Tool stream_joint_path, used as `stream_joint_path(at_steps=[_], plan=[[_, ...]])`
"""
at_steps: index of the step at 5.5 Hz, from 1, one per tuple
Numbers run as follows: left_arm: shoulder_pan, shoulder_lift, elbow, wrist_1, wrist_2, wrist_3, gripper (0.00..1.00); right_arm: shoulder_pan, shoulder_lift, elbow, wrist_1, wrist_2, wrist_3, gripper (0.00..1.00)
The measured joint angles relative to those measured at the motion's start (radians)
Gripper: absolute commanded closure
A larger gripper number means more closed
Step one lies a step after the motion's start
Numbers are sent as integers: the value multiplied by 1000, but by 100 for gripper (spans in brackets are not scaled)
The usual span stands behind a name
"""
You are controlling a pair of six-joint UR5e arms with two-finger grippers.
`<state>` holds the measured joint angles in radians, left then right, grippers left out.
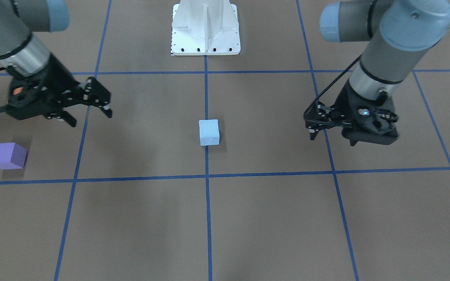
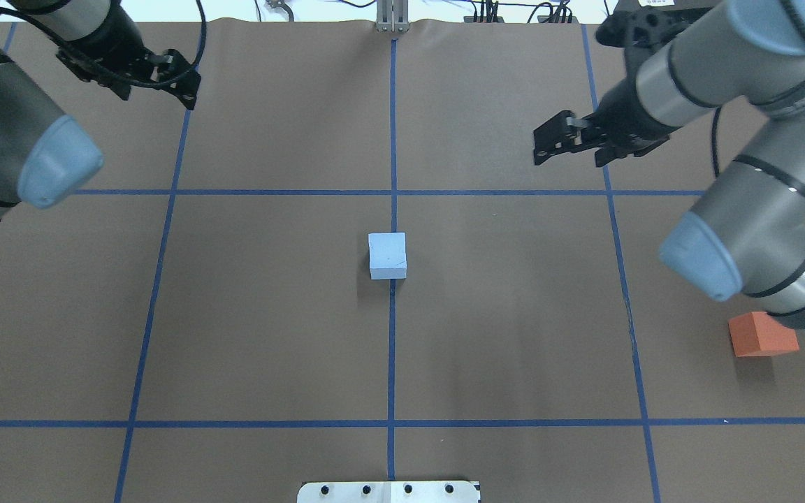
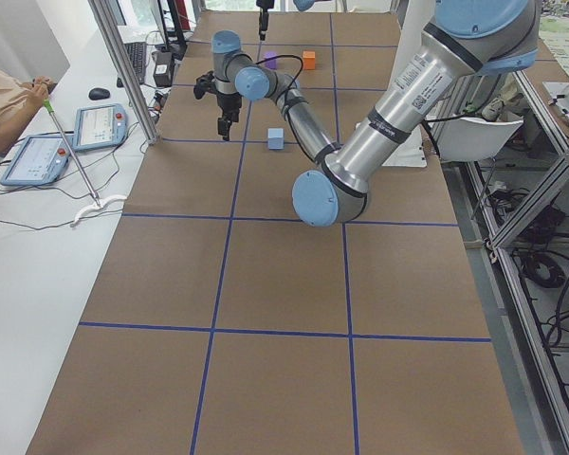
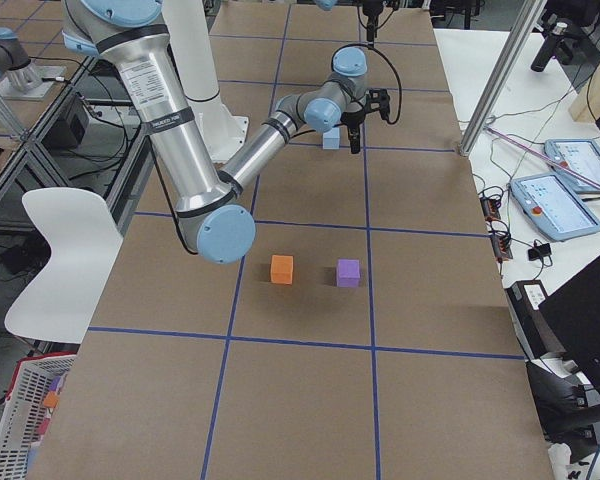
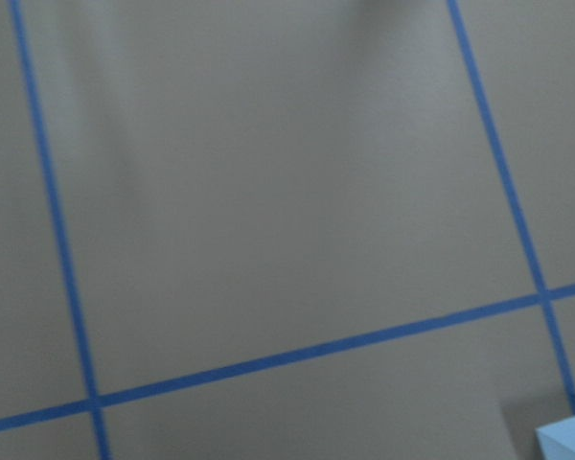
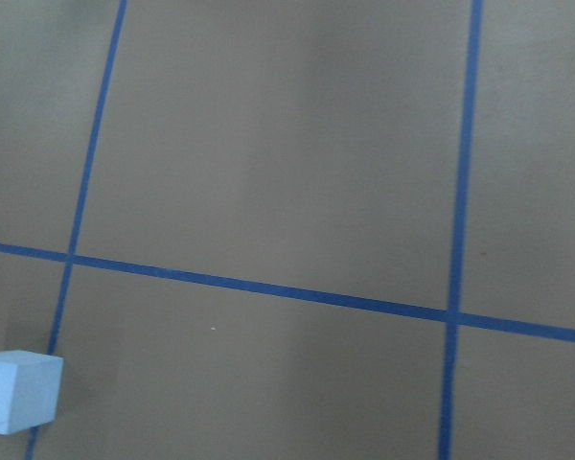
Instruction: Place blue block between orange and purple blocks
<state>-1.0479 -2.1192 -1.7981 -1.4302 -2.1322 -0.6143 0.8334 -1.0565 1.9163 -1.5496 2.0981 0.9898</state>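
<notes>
We find the blue block (image 1: 209, 132) on the counter (image 1: 272, 218), on the centre line, well apart from the purple block (image 1: 8, 155) and the orange block (image 2: 761, 334). The left pincer (image 1: 332, 139) and right pincer (image 1: 91, 119) hang released, grasping nothing.

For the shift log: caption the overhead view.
Blue block alone mid-table, left gripper and right gripper open beyond it, orange block near the right edge.

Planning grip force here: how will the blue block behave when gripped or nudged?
The blue block looks like matte foam, so it is probably light and slightly squashy. Flat-faced and squat, sitting flat on the table, it should slide rather than roll or tip if pushed. Its matte surface seems unlikely to slip in a grip.
</notes>
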Motion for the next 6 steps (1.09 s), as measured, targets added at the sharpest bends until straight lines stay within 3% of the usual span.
stream_joint_path(at_steps=[2,3,4,6], plan=[[-114,178,-4,-6,1,238,0,-168,220,-146,-117,-170,100,0],[-210,266,21,-10,-1,504,0,-225,310,-248,-125,-222,141,0],[-344,345,81,-8,-33,780,0,-270,361,-319,-124,-262,164,0],[-588,404,267,-2,-133,1174,0,-326,376,-412,-75,-320,171,0]])
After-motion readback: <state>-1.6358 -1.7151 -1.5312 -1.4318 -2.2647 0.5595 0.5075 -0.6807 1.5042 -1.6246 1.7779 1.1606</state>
